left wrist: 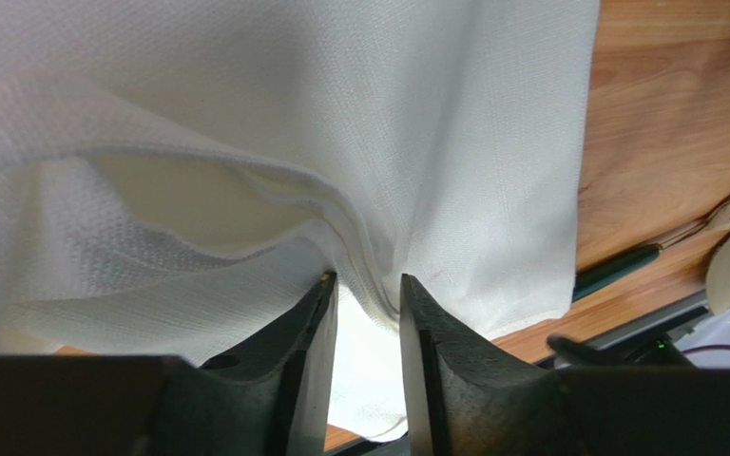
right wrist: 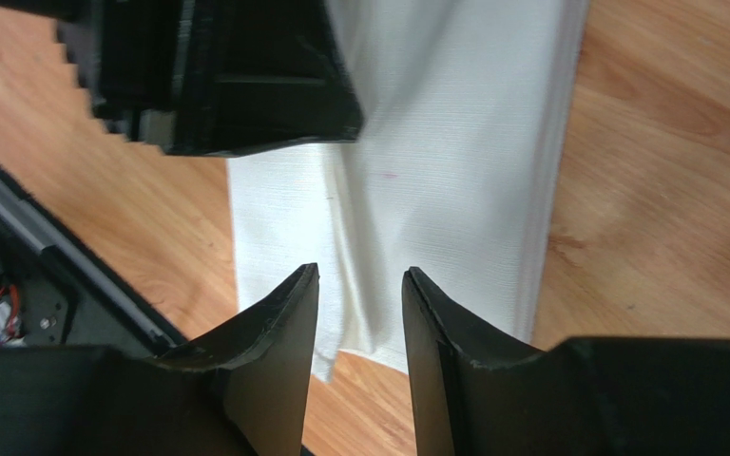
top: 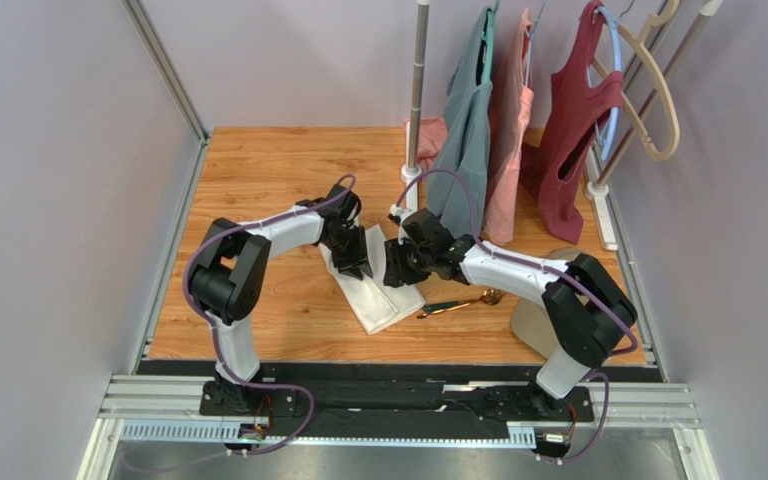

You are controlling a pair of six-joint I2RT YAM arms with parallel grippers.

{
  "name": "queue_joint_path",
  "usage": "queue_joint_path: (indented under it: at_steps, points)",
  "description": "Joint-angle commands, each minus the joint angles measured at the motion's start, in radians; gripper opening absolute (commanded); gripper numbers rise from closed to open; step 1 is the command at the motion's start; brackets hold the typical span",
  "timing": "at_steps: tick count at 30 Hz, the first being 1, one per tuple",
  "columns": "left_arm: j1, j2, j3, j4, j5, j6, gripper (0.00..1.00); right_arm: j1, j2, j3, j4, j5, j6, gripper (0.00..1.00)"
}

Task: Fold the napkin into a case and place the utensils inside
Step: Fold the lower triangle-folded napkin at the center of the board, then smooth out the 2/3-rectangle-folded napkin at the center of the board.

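The white napkin (top: 376, 292) lies folded into a long strip on the wooden table, between the two arms. My left gripper (top: 355, 264) hangs low over its far part. In the left wrist view this gripper (left wrist: 367, 280) is open, and a raised fold of the napkin (left wrist: 274, 114) rests against one finger. My right gripper (top: 396, 274) stands beside it; in its own view the right gripper (right wrist: 359, 274) is open just above the napkin (right wrist: 454, 142), holding nothing. A utensil (top: 461, 303) with a dark green handle (left wrist: 618, 268) and a gold tined head lies right of the napkin.
A garment rack with a metal pole (top: 418, 90) and hanging clothes (top: 473, 130) stands at the back right. A beige rounded object (top: 535, 325) sits on the table by the right arm. A black rail (top: 398, 372) runs along the near edge.
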Motion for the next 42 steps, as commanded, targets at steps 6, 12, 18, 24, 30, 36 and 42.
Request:
queue_joint_path:
  at_steps: [6,12,18,24,30,36,42]
  points:
    - [0.001,-0.096,-0.029,0.087,0.04,-0.074,0.54,0.014,0.021,-0.023,0.146,-0.276,0.023,0.16]
    - [0.027,-0.125,-0.014,0.072,0.074,-0.05,0.56,0.012,0.075,-0.098,0.237,-0.252,0.055,0.09]
    - [0.054,-0.202,0.069,-0.104,-0.009,0.082,0.57,0.012,0.086,-0.113,0.243,-0.25,0.052,0.06]
    - [0.077,-0.191,0.229,-0.357,-0.34,0.292,0.47,-0.008,0.047,-0.044,0.181,-0.23,0.044,0.09]
    - [0.077,-0.089,0.315,-0.391,-0.408,0.374,0.36,-0.051,0.133,0.131,0.12,-0.215,0.052,0.28]
    - [0.077,-0.018,0.341,-0.359,-0.403,0.369,0.34,-0.078,0.26,0.293,0.071,-0.205,0.058,0.32]
    - [0.077,0.037,0.356,-0.339,-0.409,0.369,0.33,-0.09,0.378,0.448,0.033,-0.215,0.046,0.32]
